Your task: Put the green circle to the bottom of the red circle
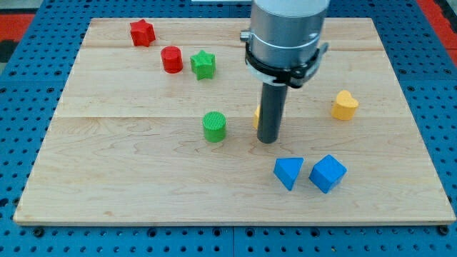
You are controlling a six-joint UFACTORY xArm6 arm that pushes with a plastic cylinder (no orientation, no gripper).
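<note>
1. You see my tip (pixel 268 140) standing on the board (pixel 128 185), to the view's right of the green circle (pixel 214 126) and apart from it. It has no jaws, so it grasps nothing; for now it touches no block that can be seen.
2. The green circle lies near the board's middle. The red circle (pixel 171 59) is toward the view's top and a little to the left, with the green star (pixel 203 64) just beside it on the right.
3. The green circle is already lower than the red one, but well apart and shifted right. I judge that a push toward the view's upper left is needed.
4. For this, bring my tip around to the lower right of the green circle, then push slowly through its centre, because a round block slips off sideways easily.
5. Stop near the red circle, below it, and do not hit the green star.
6. A yellow block (pixel 256 116) is half hidden behind the rod; its shape cannot be told. Take care not to drag it when you move away.
</note>
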